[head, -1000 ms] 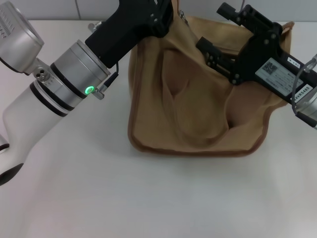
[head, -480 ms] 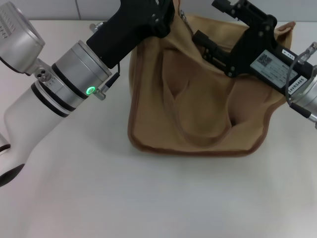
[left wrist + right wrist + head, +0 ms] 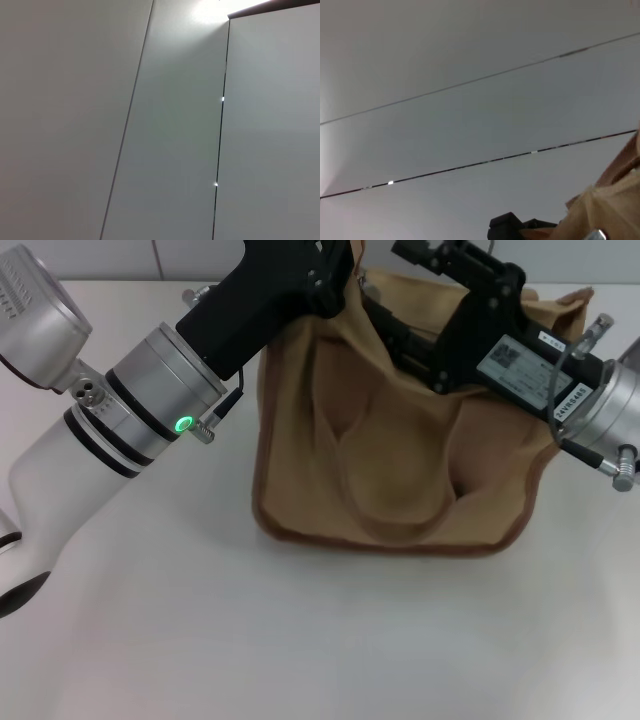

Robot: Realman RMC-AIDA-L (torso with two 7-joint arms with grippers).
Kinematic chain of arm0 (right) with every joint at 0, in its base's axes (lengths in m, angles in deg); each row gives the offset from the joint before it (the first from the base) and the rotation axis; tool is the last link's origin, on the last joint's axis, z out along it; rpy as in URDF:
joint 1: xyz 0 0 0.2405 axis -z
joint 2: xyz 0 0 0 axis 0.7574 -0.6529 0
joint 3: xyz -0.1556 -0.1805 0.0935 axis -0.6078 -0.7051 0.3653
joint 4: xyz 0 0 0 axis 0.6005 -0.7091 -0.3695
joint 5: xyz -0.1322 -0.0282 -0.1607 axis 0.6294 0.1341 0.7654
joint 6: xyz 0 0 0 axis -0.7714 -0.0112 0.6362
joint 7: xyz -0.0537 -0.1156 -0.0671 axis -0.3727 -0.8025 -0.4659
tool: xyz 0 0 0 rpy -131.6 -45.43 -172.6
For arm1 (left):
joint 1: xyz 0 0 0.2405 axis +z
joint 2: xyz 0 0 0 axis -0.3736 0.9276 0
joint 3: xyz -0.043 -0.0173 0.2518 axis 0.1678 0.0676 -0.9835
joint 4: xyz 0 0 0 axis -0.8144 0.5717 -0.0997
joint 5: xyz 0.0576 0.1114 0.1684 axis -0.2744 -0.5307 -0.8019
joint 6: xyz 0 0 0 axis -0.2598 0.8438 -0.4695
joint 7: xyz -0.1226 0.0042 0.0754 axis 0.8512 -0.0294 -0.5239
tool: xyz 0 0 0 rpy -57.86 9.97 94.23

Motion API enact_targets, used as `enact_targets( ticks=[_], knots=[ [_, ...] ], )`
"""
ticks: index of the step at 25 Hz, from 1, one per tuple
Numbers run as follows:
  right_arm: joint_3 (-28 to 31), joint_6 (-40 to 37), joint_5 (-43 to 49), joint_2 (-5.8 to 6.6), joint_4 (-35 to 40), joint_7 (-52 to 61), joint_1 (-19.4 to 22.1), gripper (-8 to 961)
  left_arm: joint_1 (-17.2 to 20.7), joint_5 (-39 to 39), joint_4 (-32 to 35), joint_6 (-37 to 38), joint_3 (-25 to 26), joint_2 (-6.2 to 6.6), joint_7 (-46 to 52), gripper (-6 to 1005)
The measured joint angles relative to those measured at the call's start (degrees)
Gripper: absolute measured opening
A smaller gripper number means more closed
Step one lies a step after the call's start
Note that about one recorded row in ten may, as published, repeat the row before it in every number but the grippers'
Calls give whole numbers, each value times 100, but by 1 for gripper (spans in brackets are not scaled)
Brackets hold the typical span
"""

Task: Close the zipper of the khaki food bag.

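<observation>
The khaki food bag [image 3: 400, 460] stands on the white table, its brown handle hanging down the front. My right gripper [image 3: 392, 290] is at the bag's top, open, its black fingers pointing left with one on each side of the top edge. My left gripper [image 3: 310, 270] is at the bag's top left corner. The zipper along the top is mostly hidden behind both grippers. A small silver bit [image 3: 369, 277] shows between them. In the right wrist view a corner of the khaki cloth [image 3: 615, 205] shows, with a silver piece [image 3: 596, 234].
The white table [image 3: 300, 640] stretches in front of and to the left of the bag. A tiled wall [image 3: 180, 258] runs close behind it. The left wrist view shows only wall panels [image 3: 175, 125].
My right gripper has moved left and slightly up along the bag's top, toward the left gripper. The bag's lower left corner has shifted a little to the left. The left arm has stayed put.
</observation>
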Motion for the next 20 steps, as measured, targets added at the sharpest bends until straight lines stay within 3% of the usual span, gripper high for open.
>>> enact_targets(
  ticks=[20],
  knots=[
    [79,148,-42,6,177,-50,29,686,43,0,-45,2,13,-1,2,17]
  ],
)
